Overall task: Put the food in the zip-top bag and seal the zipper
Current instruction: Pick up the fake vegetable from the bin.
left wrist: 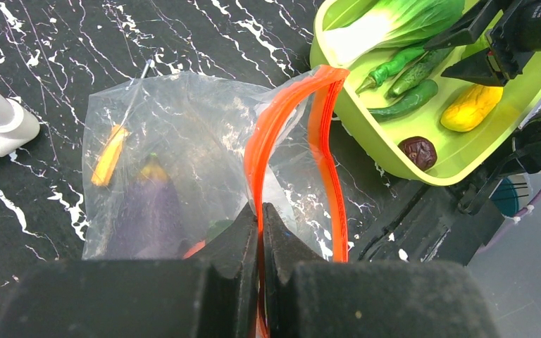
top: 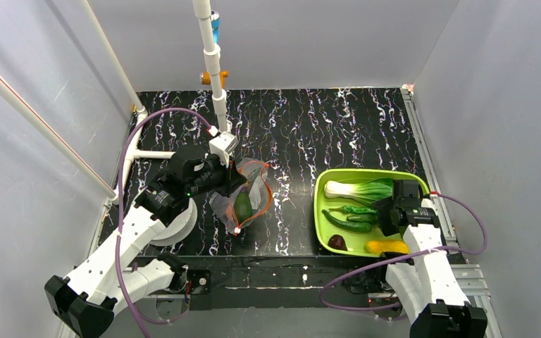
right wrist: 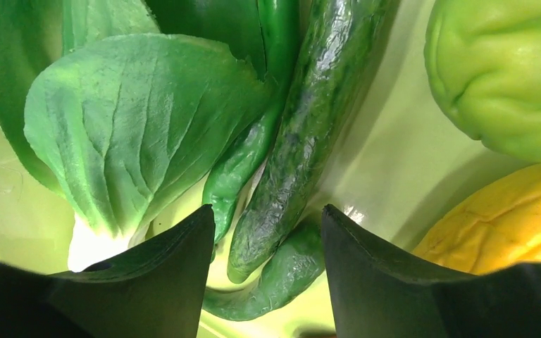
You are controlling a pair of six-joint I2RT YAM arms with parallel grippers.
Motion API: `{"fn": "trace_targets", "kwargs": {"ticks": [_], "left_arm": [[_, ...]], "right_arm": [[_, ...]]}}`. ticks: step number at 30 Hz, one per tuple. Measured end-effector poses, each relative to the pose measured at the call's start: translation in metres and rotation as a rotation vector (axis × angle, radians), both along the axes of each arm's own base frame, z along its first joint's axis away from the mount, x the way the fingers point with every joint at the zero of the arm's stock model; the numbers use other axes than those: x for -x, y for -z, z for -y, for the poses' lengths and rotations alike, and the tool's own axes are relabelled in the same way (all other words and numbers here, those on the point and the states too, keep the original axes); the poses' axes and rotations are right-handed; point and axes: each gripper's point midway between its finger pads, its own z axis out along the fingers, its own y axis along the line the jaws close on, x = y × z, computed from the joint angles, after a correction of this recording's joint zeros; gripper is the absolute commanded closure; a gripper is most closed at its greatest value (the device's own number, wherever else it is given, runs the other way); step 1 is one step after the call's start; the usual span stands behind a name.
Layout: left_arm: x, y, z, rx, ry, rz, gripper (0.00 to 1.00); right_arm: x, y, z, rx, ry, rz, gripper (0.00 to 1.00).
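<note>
One cucumber [right wrist: 310, 127] lies lengthwise straight ahead between the right gripper's [right wrist: 266, 215] wide, empty jaws, apparently untouched; the left gripper [left wrist: 261, 211] pinches the zipper [left wrist: 322, 134].

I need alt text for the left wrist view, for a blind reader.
The left claw is shut on the red-orange zipper of a clear zip-top bag holding a purple eggplant. Beside it, a green tray holds bok choy, cucumbers and a yellow piece.
</note>
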Motion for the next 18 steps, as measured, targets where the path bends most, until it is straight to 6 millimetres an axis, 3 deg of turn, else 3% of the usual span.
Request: {"fn": "trace_targets", "kwargs": {"ticks": [6, 9, 18], "left_arm": [[-0.001, 0.004, 0.001, -0.007, 0.002, -0.013, 1.00], [-0.002, 0.004, 0.001, -0.008, 0.001, -0.013, 1.00], [-0.001, 0.006, 0.003, -0.007, 0.006, -0.022, 1.00]], "right_arm": [[0.003, 0.013, -0.001, -0.007, -0.002, -0.049, 0.39], [0.003, 0.013, -0.002, -0.003, -0.029, -0.049, 0.36], [-0.008, -0.030, -0.021, -0.047, -0.169, 0.073, 0.34]]}}
